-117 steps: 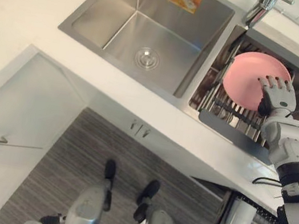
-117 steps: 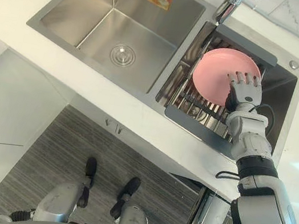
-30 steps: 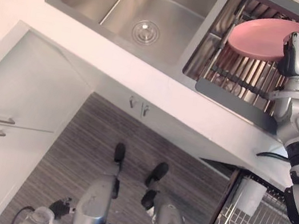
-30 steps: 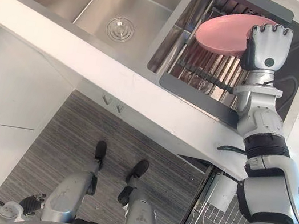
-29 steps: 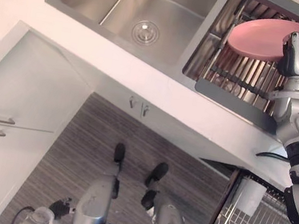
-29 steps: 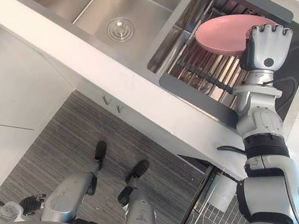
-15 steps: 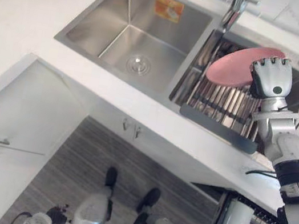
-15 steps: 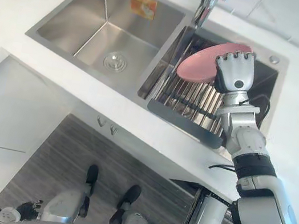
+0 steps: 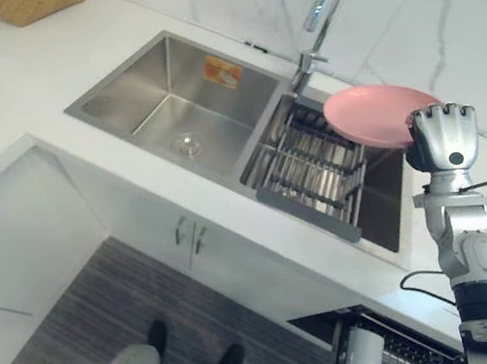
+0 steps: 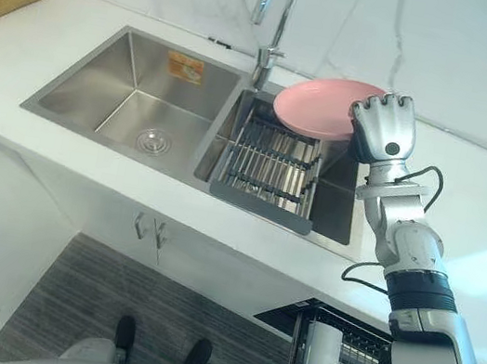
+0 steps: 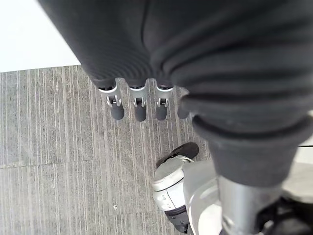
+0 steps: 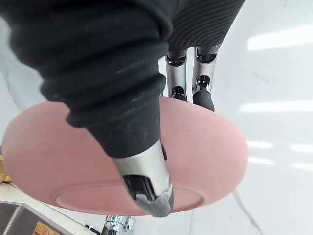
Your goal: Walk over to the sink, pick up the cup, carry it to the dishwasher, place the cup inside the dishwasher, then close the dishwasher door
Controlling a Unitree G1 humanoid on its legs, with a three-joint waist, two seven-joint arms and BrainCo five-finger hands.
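Pinching the rim of the pink plate (image 9: 369, 115) between its thumb and curled fingers, the right hand (image 9: 444, 142) holds it roughly level above the sink's (image 9: 136, 92) right basin, over the dish rack (image 9: 313, 161) and just right of the tap (image 9: 321, 7). The left hand (image 11: 139, 105) hangs away from the sink, above the floor (image 11: 49, 147), fingers straight and relaxed.

pink plate (image 9: 373, 116) lifted off rack (image 9: 310, 167) — now level, held high

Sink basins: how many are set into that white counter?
2. The left basin is bare, with a round drain. The right basin beside it holds a metal rack. The right hand grips a pink plate.
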